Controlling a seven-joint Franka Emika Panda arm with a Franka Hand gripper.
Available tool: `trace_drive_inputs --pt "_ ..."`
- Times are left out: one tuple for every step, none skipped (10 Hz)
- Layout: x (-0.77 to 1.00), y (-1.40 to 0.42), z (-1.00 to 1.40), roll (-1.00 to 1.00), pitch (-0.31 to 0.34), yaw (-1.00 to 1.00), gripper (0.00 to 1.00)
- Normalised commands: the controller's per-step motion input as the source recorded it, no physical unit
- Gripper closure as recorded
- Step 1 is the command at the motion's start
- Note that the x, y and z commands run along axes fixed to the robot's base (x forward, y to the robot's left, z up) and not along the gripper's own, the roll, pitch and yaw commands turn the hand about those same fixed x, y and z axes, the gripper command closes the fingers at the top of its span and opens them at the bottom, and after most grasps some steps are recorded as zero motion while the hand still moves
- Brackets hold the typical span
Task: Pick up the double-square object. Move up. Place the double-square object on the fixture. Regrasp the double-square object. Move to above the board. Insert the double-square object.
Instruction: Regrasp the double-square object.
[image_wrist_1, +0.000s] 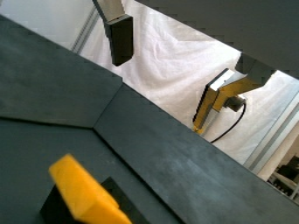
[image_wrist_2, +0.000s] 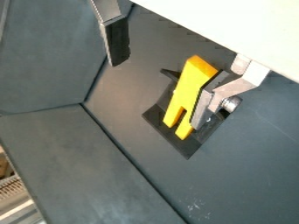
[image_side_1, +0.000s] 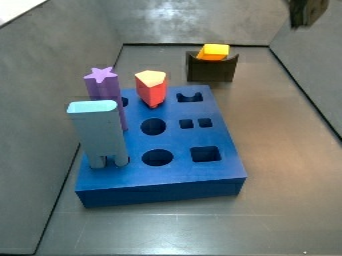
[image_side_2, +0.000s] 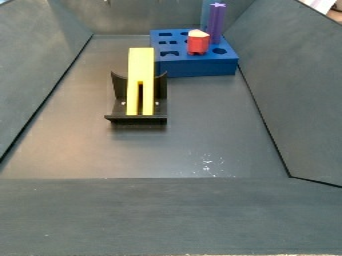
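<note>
Wrist view: gripper (image_wrist_2: 176, 61) above yellow block (image_wrist_2: 184, 94)

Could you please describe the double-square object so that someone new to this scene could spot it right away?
Start at the blue board with its standing pegs; away from it on the dark floor sits the small dark fixture. The double-square object rests in it, a long yellow-orange block, the only yellow piece. The gripper hangs above it, holding nothing.

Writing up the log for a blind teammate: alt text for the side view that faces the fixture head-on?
The yellow double-square object leans in the dark fixture on the grey floor, nothing holding it. Behind stands the blue board, with a red peg and purple peg in it. The tool is out of this view.
</note>
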Motion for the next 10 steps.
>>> trace_drive_inputs --pt "0.06 0.02 -1.00 0.13 -0.066 0.07 0.00" --pt "0.07 0.02 -1.00 0.10 -0.075 0.06 0.00" --pt "0.08 0.02 -1.00 0.08 -0.076 0.04 0.00" --pt "0.10 0.02 -1.00 0.07 -0.069 0.01 0.00" --pt "0.11 0.01 -1.00 0.06 -0.060 0.00 0.00" --pt "0.11 0.01 -0.93 0.06 -0.046 -0.01 0.00" --pt "0.10 0.00 -0.71 0.06 -0.023 -0.01 0.00" --pt "0.09 0.00 -0.55 0.06 -0.003 -0.01 0.00" --pt "0.09 -0.01 -0.35 0.06 0.017 0.00 0.00" --pt "0.09 -0.01 -0.20 0.07 0.028 0.01 0.00"
